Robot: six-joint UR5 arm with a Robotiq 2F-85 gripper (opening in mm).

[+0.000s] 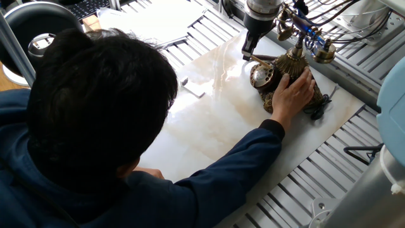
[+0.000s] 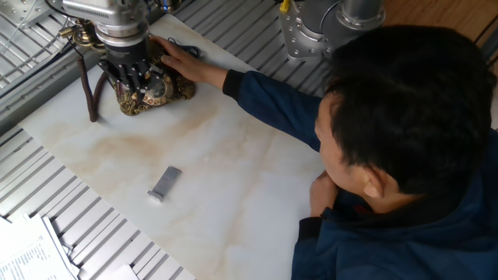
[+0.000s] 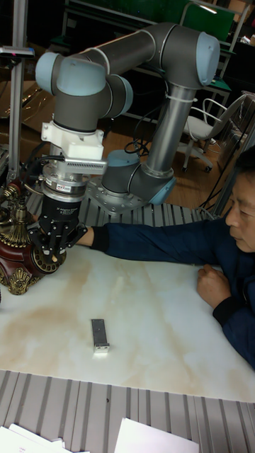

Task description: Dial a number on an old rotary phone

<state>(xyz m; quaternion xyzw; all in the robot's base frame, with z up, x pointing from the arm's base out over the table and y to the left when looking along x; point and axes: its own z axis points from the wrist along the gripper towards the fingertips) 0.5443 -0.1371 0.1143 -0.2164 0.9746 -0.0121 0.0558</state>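
Observation:
The old rotary phone [image 1: 281, 75] [image 2: 148, 92] [image 3: 15, 260] stands at the far end of the marble board, ornate and bronze-brown. Its round dial [image 1: 260, 76] [image 2: 159, 92] faces the board's middle. A person's hand [image 1: 296, 90] [image 2: 177, 61] rests on the phone's base and steadies it. My gripper [image 1: 248, 53] [image 2: 133, 76] [image 3: 50, 253] points down at the dial's edge with its fingers drawn together, shut on a thin tan stick. Whether the tip touches the dial is hidden by the fingers.
A small grey metal block [image 1: 193, 89] [image 2: 164, 183] [image 3: 99, 335] lies on the marble board [image 2: 233, 171]. The seated person's head [image 1: 95, 101] and arm [image 2: 264, 97] cover much of the board. The robot base [image 3: 134, 185] stands behind, and a black round device [image 1: 38, 28] sits at far left.

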